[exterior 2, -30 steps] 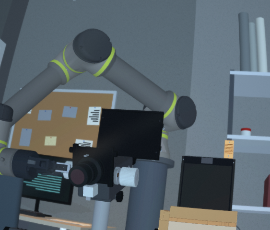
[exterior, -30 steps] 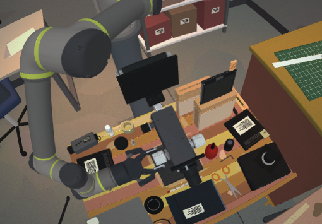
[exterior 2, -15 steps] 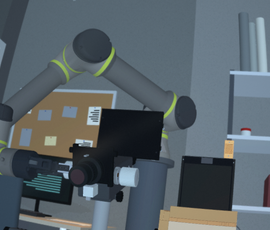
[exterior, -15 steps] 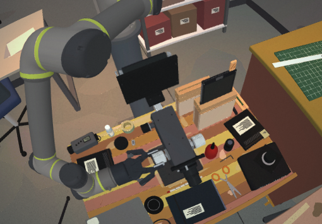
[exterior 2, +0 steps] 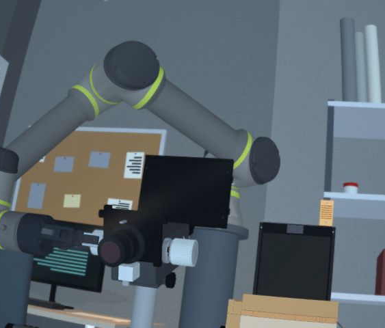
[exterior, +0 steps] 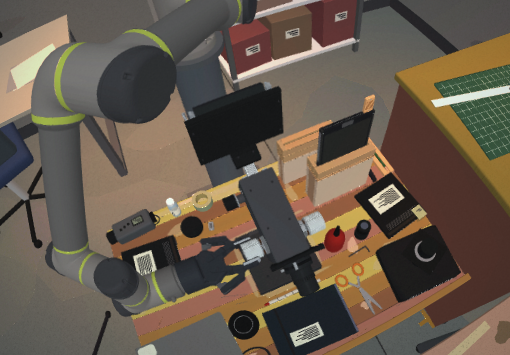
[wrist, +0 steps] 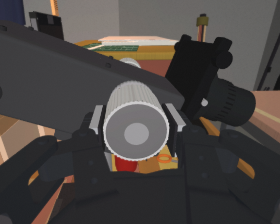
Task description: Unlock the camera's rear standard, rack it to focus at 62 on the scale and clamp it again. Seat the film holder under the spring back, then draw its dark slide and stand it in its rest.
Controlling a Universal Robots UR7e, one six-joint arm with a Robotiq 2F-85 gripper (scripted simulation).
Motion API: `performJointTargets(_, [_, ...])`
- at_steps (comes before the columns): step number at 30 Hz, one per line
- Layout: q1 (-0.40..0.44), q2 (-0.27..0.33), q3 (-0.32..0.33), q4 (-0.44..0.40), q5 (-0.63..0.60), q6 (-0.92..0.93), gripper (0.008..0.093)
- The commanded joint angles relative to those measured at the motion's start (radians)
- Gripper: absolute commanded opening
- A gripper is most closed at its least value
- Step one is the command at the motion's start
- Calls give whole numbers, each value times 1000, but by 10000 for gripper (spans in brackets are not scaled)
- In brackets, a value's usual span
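Observation:
The focus scale on the camera's rail is hidden from me. The ribbed white focus knob (wrist: 136,122) on the near side of the camera bed (exterior: 275,218) sits in my gripper (wrist: 137,127), which is closed on it from the left. A matching knob (exterior: 312,221) sticks out on the far side. The lens (exterior 2: 114,249) points toward the bench's front edge. The black rear standard (exterior: 234,123) stands at the back of the rail. The film holder (exterior: 345,136) stands upright in a wooden block (exterior: 342,175) to the right, its orange dark-slide tab (exterior: 369,103) sticking up.
A tall brown cabinet (exterior: 450,183) with a green cutting mat stands right of the bench. On the bench lie black cases (exterior: 417,263), scissors (exterior: 357,285), a red blower (exterior: 334,239), a tape roll (exterior: 202,201) and a meter (exterior: 131,225). A shelf of boxes (exterior: 295,18) stands behind.

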Motion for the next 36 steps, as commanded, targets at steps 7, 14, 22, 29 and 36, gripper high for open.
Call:
performJointTargets(7, [0, -1, 0, 1, 0, 10, 80])
performJointTargets(14, [0, -1, -1, 1, 0, 55, 80])
performJointTargets(22, [0, -1, -1, 1, 0, 169, 80])
performJointTargets(29, [0, -1, -1, 1, 0, 327, 80])
performJointTargets(36, [0, -1, -1, 1, 0, 534, 80])
